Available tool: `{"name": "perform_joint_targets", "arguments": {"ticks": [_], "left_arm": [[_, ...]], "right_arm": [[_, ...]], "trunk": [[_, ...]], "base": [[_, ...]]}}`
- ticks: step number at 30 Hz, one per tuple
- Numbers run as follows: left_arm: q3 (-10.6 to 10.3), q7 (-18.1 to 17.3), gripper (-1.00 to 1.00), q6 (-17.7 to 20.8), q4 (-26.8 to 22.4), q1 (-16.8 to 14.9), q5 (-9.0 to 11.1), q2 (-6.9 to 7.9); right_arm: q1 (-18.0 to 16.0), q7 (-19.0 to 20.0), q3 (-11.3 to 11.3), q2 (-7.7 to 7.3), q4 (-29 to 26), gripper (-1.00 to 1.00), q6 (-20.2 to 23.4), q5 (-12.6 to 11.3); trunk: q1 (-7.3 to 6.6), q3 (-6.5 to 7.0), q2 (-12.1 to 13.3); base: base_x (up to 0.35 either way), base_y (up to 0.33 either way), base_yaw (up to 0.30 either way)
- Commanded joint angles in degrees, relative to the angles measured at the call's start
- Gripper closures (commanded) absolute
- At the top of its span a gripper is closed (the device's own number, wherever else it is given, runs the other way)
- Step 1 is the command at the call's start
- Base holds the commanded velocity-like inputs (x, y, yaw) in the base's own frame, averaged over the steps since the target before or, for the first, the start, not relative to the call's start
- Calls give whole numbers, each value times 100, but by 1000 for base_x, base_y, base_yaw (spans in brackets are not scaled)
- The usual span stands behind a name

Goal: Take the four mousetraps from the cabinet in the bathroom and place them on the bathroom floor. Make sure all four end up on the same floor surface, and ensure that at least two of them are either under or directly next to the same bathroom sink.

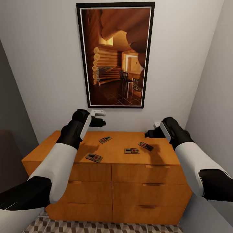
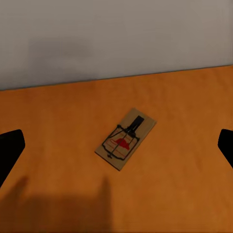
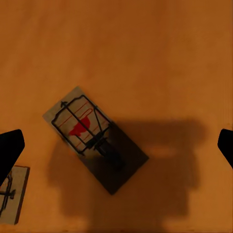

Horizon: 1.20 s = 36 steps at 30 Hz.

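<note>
So all four mousetraps sit loose on the cabinet's (image 1: 110,181) flat top, none on the bathroom floor (image 1: 97,226) yet. Nearest the front edge is the left front trap (image 1: 94,157), then the middle trap (image 1: 131,150), the right trap (image 1: 146,146), and furthest back the rear trap (image 1: 105,139).

Left gripper (image 1: 100,118) hangs above the rear trap with jaws wide apart, right gripper (image 1: 152,132) above the right trap, same. Big worry, I'd guess: these things are so flat the fingers could skid off and shove one along the worktop — the front one hasn't much room before the drop.

Space is tight too. Walls close in on both sides, and the back wall with its framed picture (image 1: 116,55) is just beyond the grippers, so little room to swing.
</note>
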Motion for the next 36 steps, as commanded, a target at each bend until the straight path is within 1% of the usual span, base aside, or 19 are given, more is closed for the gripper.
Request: {"name": "perform_joint_targets", "arguments": {"ticks": [1,4,6,13,16,22,26,28,30,36], "left_arm": [[-3,-3,-100,22,11,-4,-2,0],[-3,-3,-100,21,33,-4,-2,0],[-3,-3,-100,21,47,-4,-2,0],[-3,-4,-100,20,59,-4,-2,-3],[-3,-3,-100,20,58,-4,-1,-2],[-3,-4,-100,20,61,-4,4,-4],[-3,-3,-100,20,62,-4,5,-4],[-3,-3,-100,20,62,-4,6,-2],[-3,-3,-100,20,58,-5,0,-1],[-3,-3,-100,20,55,-3,-2,0]], "right_arm": [[-5,3,36,-9,66,-100,21,-23],[-5,4,53,-9,203,-100,21,-22],[-5,5,114,-6,326,-100,21,-21],[-5,39,589,5,560,-100,21,-60],[-5,63,723,6,590,-100,21,-76],[-5,182,846,4,609,-100,21,-86],[-5,290,883,-6,612,-100,21,-88],[-5,361,903,-16,612,-100,21,-89],[-5,486,975,-41,580,-100,21,-86],[-5,535,1107,-62,545,-100,21,-83]], "trunk": [[0,-7,-4],[0,-7,-4],[0,-7,-4],[0,-7,-4],[0,-7,-4],[0,-7,-4],[0,-7,-4],[0,-7,-4],[0,-7,-4],[0,-7,-4]], "base": [[0,0,0],[0,0,0],[0,0,0],[0,0,0],[0,0,0],[0,0,0],[0,0,0],[0,0,0],[0,0,0],[0,0,0]]}}
